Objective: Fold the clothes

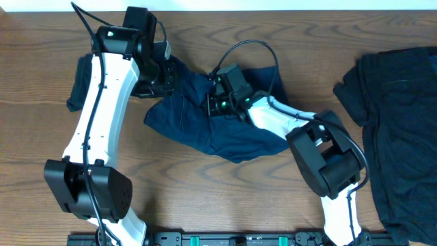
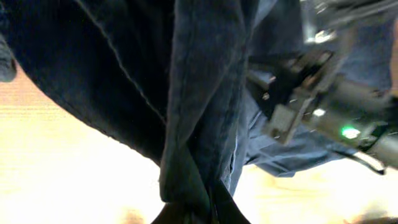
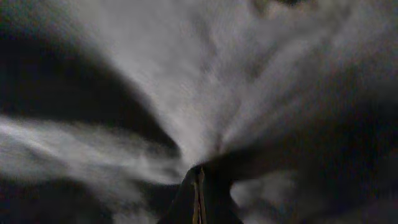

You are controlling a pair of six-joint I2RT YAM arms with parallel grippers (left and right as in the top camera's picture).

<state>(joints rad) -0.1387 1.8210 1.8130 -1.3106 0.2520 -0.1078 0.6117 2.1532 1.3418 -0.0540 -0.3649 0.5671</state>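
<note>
Wood-grain table | crumpled navy cloth shorts | left gripper and right gripper both clamped on its 10-to-12 o'clock edge | best: draw apart evenly, edge taut.

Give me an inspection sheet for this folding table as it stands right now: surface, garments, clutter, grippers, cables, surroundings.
Surface: wooden table, bare wood showing around the cloth.
Job's things: navy garment bunched at centre; black garment spread at the right edge; dark cloth at the left, partly hidden by the left arm.
Clutter: nothing seen.
Grippers: left gripper shut on the navy garment; right gripper shut on the same garment.
Cables: black cable loops over the navy garment near the right gripper.
Surroundings: mounting rail along the near edge; pale strip along the far edge.
</note>
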